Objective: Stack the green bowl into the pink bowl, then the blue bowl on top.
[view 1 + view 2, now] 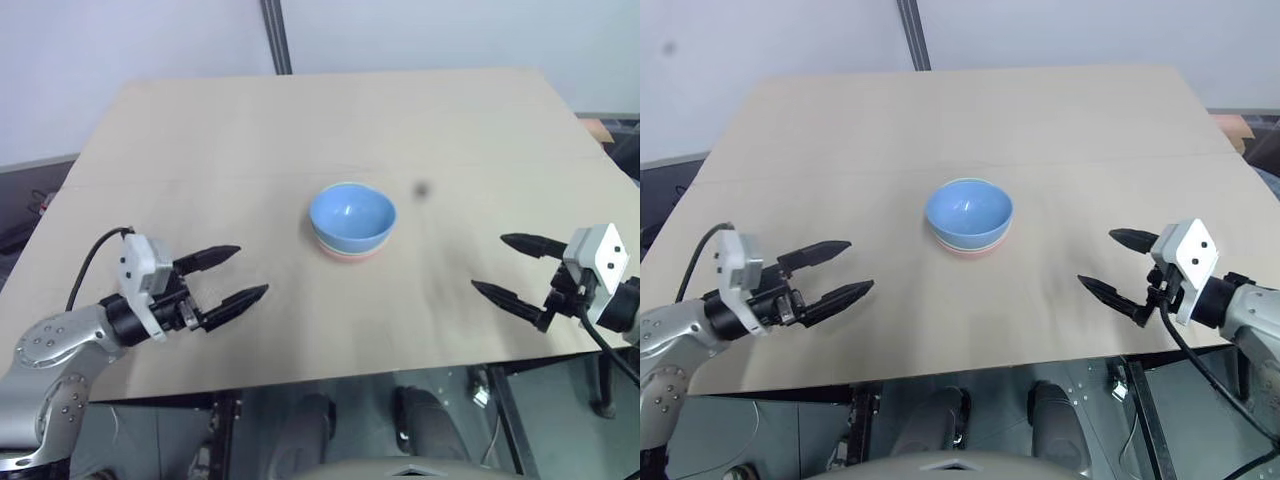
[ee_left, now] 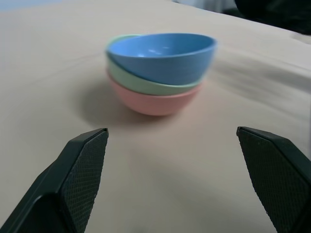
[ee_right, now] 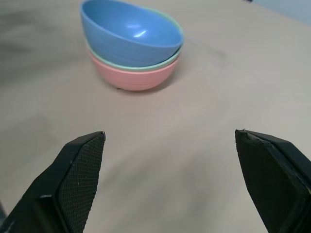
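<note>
Three bowls stand nested in one stack at the middle of the table. The pink bowl (image 2: 153, 102) is at the bottom, the green bowl (image 2: 146, 82) sits in it, and the blue bowl (image 1: 351, 217) lies on top, slightly tilted. My left gripper (image 1: 232, 275) is open and empty, near the table's front edge, well to the left of the stack. My right gripper (image 1: 510, 267) is open and empty too, well to the right of the stack. Both point inward at the bowls.
The light wooden table (image 1: 200, 150) is bare right of the stack. A dark metal post (image 1: 277, 35) rises behind the far edge. Beside the table's right edge, something orange (image 1: 598, 127) shows.
</note>
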